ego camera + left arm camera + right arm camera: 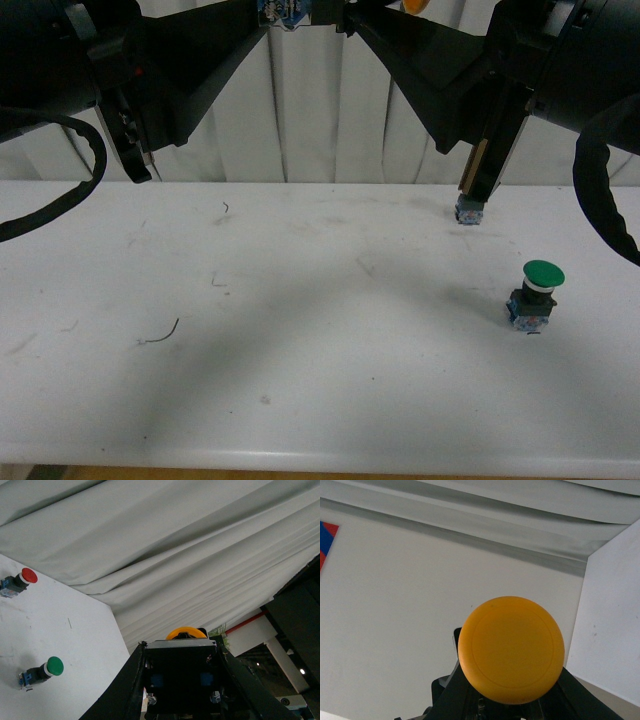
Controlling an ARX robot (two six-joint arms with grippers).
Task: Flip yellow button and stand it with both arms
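Your yellow button (511, 650) is off the table (300, 400), its cap filling the lower middle of the right wrist view. The left gripper (262, 28) and right gripper (352, 22) face each other at top centre of the front view. You cannot tell whether either is clamped.

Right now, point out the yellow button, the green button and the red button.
yellow button (511, 650), right wrist view, centre of its round cap.
green button (544, 273), front view, top of its green cap.
red button (29, 575), left wrist view, on its red cap.
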